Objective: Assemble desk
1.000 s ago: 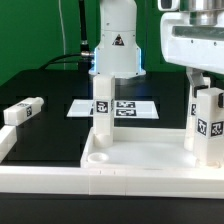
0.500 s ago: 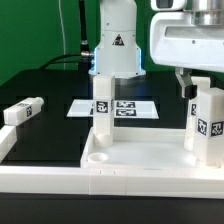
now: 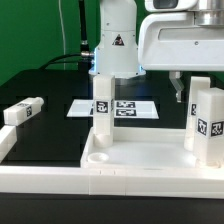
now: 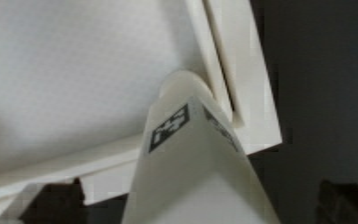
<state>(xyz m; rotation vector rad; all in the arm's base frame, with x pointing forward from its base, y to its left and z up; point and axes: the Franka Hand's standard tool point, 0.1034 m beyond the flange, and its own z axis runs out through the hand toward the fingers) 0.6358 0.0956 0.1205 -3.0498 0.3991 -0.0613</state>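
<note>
The white tabletop (image 3: 140, 152) lies rim-up at the front of the exterior view. One tagged leg (image 3: 102, 110) stands upright at its far left corner. A taller-looking leg (image 3: 208, 125) stands at the exterior view's right. My gripper (image 3: 200, 88) hangs open around that leg's top, one dark finger (image 3: 178, 90) clear of its side. In the wrist view the same leg (image 4: 194, 150) runs up between my gripper's (image 4: 194, 212) dark fingers (image 4: 51, 205) without touching them, with the tabletop (image 4: 69, 80) beyond. A loose leg (image 3: 22, 110) lies on the black table at the left.
The marker board (image 3: 122, 107) lies flat behind the tabletop. The arm's white base (image 3: 118, 45) stands at the back. White border rails (image 3: 40, 178) run along the front and the left side.
The jaws have opened off the right-hand leg. The hand has turned in place. The leg stays standing.
</note>
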